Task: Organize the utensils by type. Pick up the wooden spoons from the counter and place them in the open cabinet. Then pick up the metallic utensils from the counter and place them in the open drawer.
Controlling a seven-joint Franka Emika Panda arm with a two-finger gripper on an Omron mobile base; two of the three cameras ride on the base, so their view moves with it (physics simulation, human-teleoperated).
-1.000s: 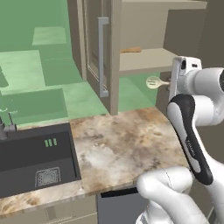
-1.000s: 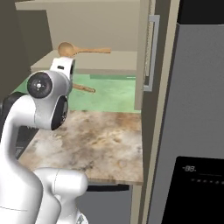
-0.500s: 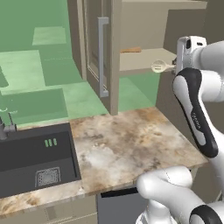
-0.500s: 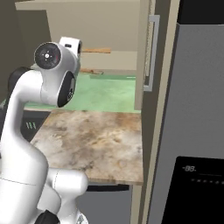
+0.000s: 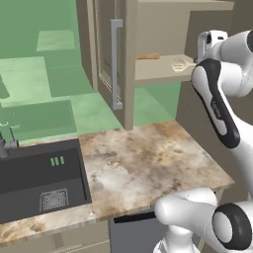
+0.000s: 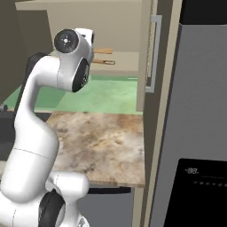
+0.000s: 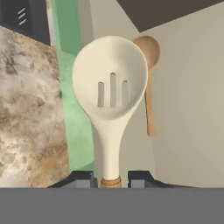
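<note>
Pale and slotted, the smaller wooden spoon (image 7: pixel 110 94) is sitting clamped by its brown handle between the fingers of the gripper (image 7: pixel 111 178), its bowl hanging over the cabinet shelf (image 5: pixel 153 72) with the orange-tan spoon (image 7: pixel 148 78) lying at about 1 o'clock from it. Judging by that, the second wooden spoon is being delivered, and the next move is calling for lowering it onto the shelf beside the first, then letting go

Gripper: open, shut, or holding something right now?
Gripper: shut on the slotted pale spoon, held by its handle over the cabinet shelf.
</note>
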